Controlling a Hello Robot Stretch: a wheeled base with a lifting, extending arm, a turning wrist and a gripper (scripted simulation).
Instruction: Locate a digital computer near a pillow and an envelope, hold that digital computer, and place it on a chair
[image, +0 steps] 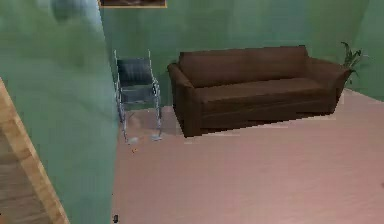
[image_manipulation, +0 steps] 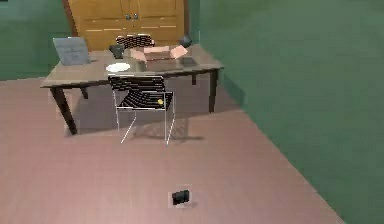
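Sofa (image: 250, 88): brown, against the green wall.
Desk (image_manipulation: 88, 76): dark wood, before a wooden cupboard (image_manipulation: 125, 18).
Wheelchair (image: 137, 90): just beside the sofa's left end.
Wire chair (image_manipulation: 142, 100): at the desk's front edge.
Computer: cannot be picked out surely; a grey slab (image_manipulation: 70, 50) stands at the desk's rear left corner, a dark tilted thing (image_manipulation: 184, 44) at its rear right.
Gripper: state cannot be told.
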